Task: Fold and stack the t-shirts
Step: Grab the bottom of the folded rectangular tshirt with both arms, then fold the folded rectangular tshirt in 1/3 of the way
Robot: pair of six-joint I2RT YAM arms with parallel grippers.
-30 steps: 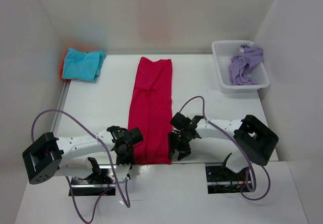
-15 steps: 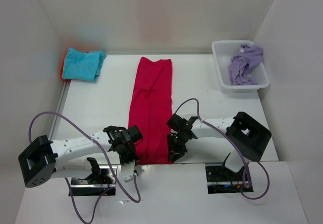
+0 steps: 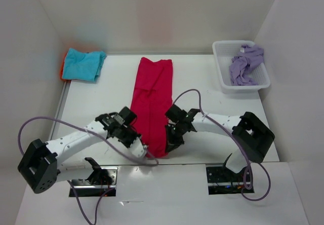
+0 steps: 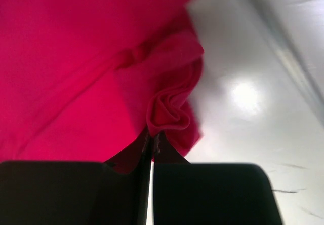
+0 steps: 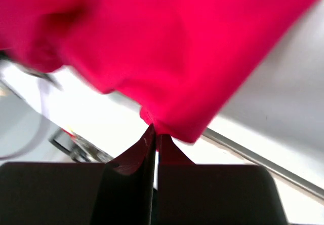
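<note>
— White table (image 3: 96, 103), walled on three sides: what is lying on it?
— Down the centre, the magenta-red shirt (image 3: 152, 96) is stretching lengthwise. At far left the turquoise shirt (image 3: 83, 65) is sitting folded, with the orange shirt (image 3: 63, 65) showing at its edge. At far right the lavender shirt (image 3: 245, 63) is lying crumpled in the basket (image 3: 221, 73).
— And the grippers?
— The left gripper (image 4: 152, 140) and the right gripper (image 5: 154, 134) are each clamping tight on a near corner of the magenta-red shirt, bunching its hem.

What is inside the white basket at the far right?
A crumpled lavender t-shirt lies in the right part of the white basket, heaped highest toward its far corner. Anything beneath the cloth is covered and cannot be seen.
</note>
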